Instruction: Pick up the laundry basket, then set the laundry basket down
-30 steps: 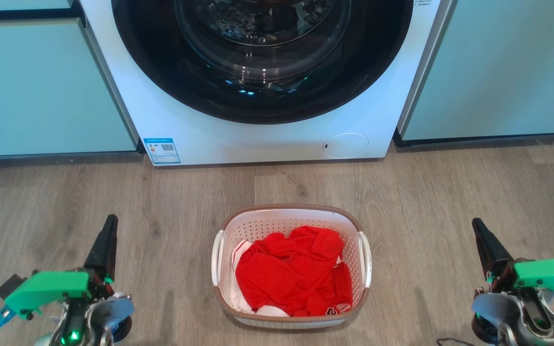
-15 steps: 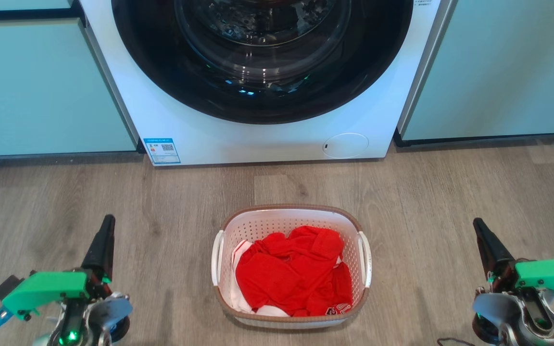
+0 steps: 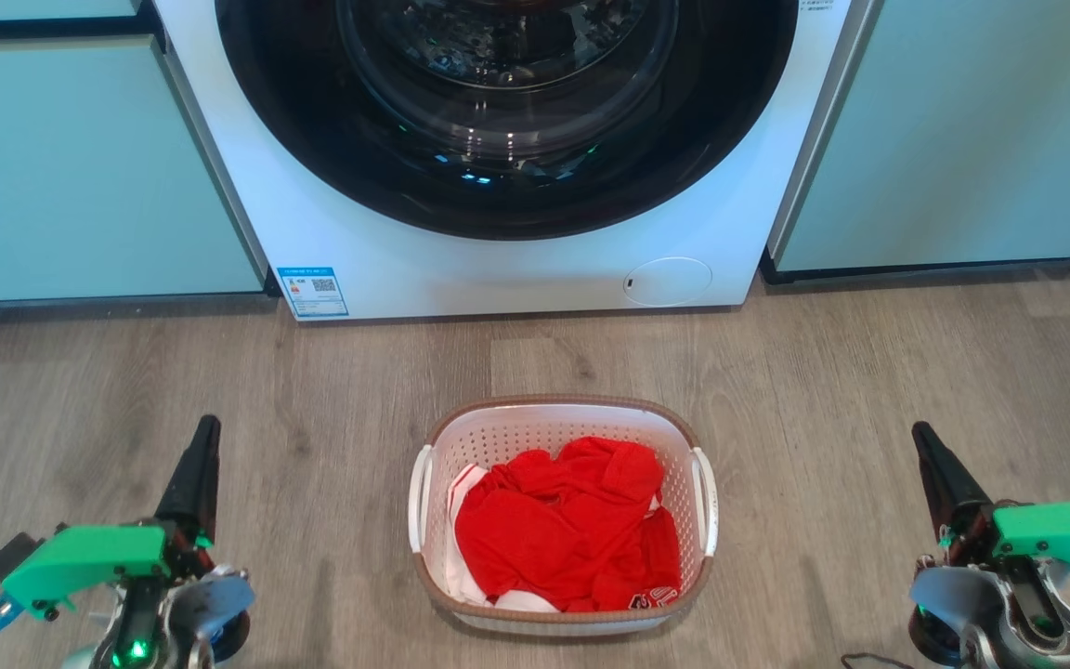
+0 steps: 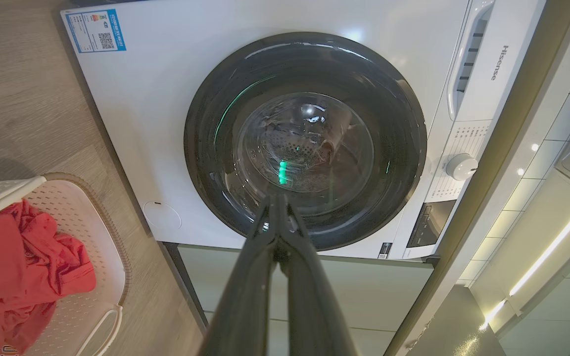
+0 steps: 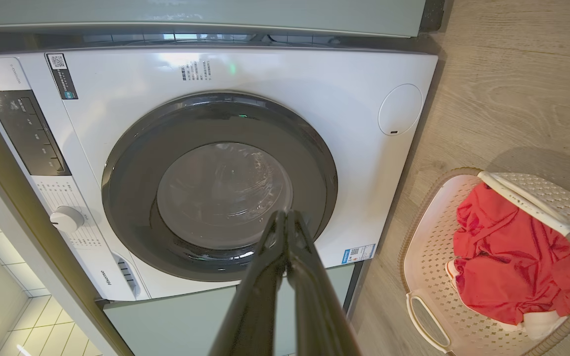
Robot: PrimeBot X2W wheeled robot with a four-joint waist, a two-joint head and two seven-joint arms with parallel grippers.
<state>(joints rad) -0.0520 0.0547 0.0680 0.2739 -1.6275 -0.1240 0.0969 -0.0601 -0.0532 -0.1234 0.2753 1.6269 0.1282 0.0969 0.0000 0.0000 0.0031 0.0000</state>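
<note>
Upper left of the head view: a pale green cabinet point(image 3: 80, 167). Upper centre: a white washing machine point(image 3: 498, 269) with its round dark door point(image 3: 507, 111) shut, a blue label point(image 3: 312, 291) at its lower left corner and a round cover point(image 3: 668, 281) at its lower right. Upper right: a second cabinet point(image 3: 962, 139). A wooden floor point(image 3: 312, 390) fills the lower half.

Lower left: the left gripper point(image 3: 208, 426) points up the frame, well apart from the basket. In the left wrist view its fingers point(image 4: 250, 277) are pressed together at the tips and hold nothing, aimed at the machine door. Lower right: the right gripper point(image 3: 920, 432) stands in the same pose, also well apart from the basket. Its fingers point(image 5: 260, 296) likewise meet at the tips and are empty.

Lower centre: the laundry basket point(image 3: 544, 429) sits on the floor in front of the machine, between the two grippers, touched by neither. Open floor separates it from each. It holds crumpled red clothes point(image 3: 563, 530), with a white garment point(image 3: 461, 492) showing beneath at the left side.
</note>
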